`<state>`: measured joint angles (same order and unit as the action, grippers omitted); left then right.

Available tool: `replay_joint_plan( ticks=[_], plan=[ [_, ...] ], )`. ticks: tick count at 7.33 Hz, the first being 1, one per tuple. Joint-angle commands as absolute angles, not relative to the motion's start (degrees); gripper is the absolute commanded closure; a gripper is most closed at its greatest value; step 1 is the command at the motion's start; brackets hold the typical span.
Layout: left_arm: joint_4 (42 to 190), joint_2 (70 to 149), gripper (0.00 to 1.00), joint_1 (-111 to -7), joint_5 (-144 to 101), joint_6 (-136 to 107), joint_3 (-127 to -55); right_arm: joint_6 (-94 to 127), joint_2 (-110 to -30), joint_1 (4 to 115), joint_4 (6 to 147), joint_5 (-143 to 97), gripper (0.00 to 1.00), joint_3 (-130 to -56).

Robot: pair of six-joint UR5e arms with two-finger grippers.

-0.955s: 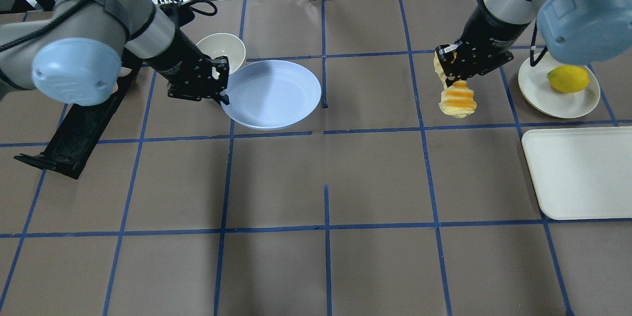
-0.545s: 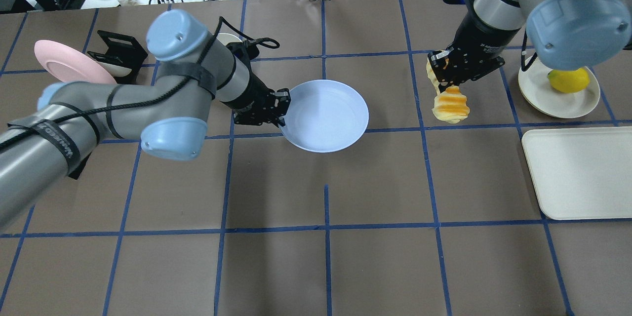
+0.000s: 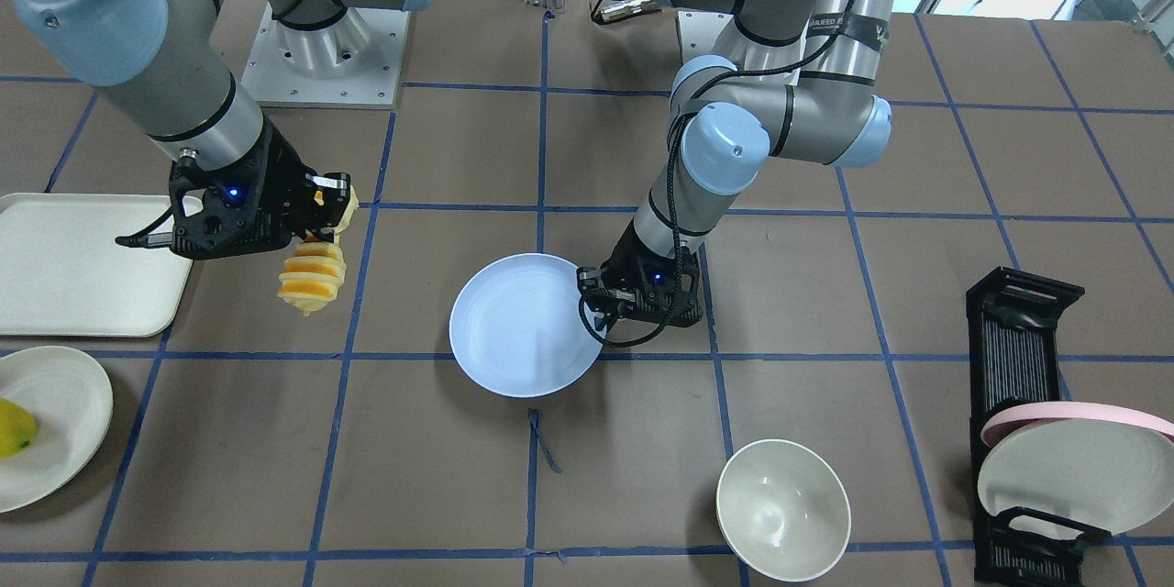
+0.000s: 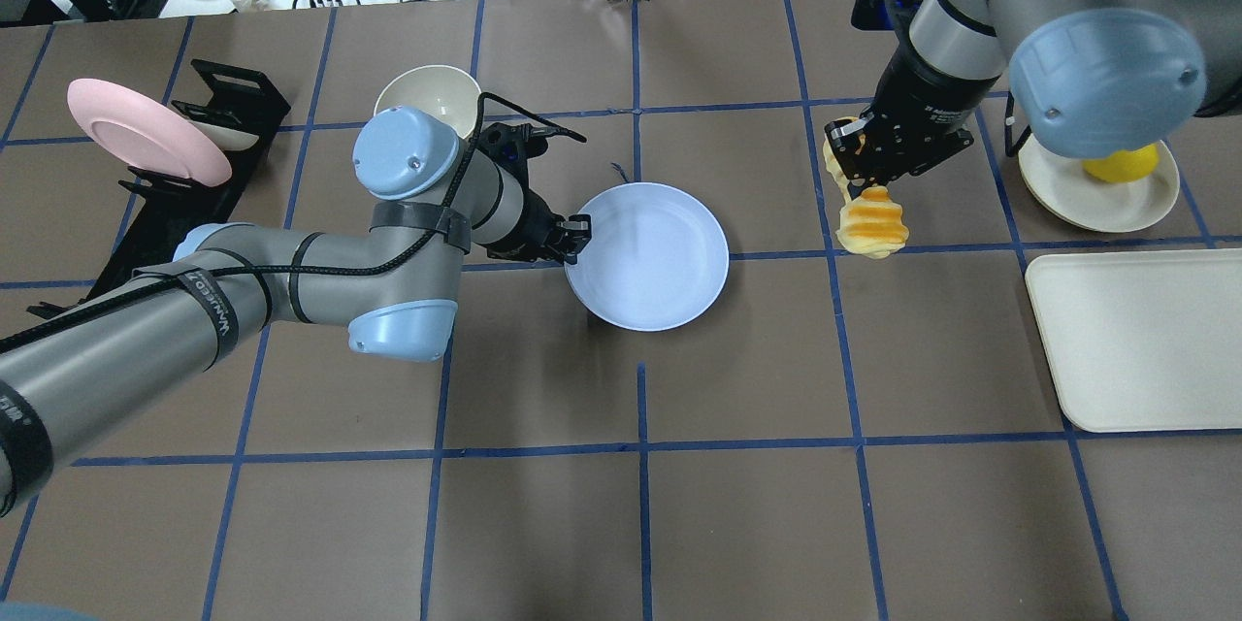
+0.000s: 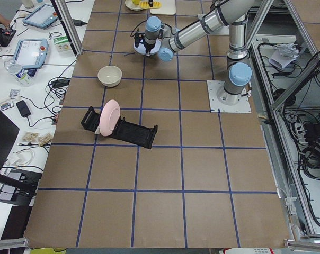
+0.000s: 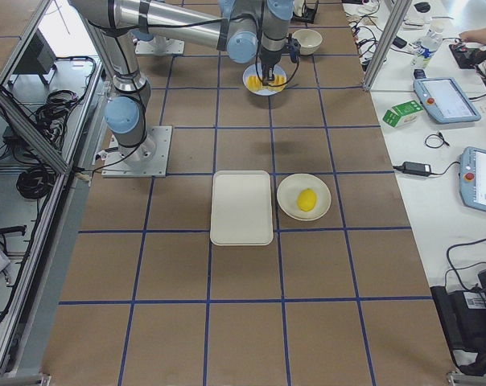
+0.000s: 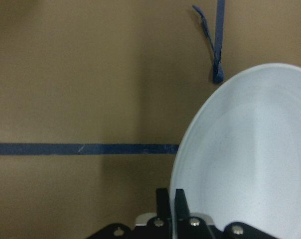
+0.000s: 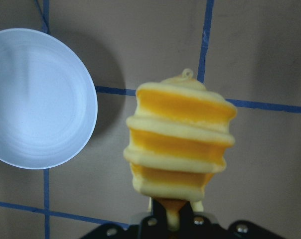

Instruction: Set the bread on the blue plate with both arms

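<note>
The blue plate (image 4: 652,260) is near the table's middle; it also shows in the front view (image 3: 518,330). My left gripper (image 4: 573,237) is shut on its left rim, and the left wrist view shows the rim (image 7: 188,149) pinched between the fingers. My right gripper (image 4: 854,165) is shut on one end of the bread (image 4: 872,224), an orange and pale yellow ridged loaf. The loaf hangs down above the table, to the right of the plate and apart from it. The right wrist view shows the bread (image 8: 180,139) with the plate (image 8: 38,99) off to the left.
A white bowl (image 4: 432,97) stands behind my left arm. A black rack with a pink plate (image 4: 146,131) is at the far left. A cream plate (image 4: 1096,189) with a yellow fruit (image 4: 1121,165) and a white tray (image 4: 1140,340) lie at the right.
My left gripper has carried the blue plate rightward and nearer, toward the table's middle. My right gripper has moved a little left with the bread hanging from it.
</note>
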<state>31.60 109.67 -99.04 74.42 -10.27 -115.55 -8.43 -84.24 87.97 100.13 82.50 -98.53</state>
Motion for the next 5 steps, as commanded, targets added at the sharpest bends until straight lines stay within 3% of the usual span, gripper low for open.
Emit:
replay_joint_plan(
  ticks=[1,3,5],
  plan=[
    [26.2,111.8,0.35,-99.1,74.5,-7.4,-115.3,-8.5,-84.4,88.3,105.0,82.2,1.00,-102.6],
    [28.9,109.4,0.00,-96.8,74.3,-5.5,-113.0,-9.0,-83.1,90.4,108.7,77.8,1.00,-102.9],
    [53.0,103.8,0.00,-96.9,75.5,-4.9,-104.5,-8.2,-80.4,96.0,119.9,78.0,1.00,-107.1]
  ],
)
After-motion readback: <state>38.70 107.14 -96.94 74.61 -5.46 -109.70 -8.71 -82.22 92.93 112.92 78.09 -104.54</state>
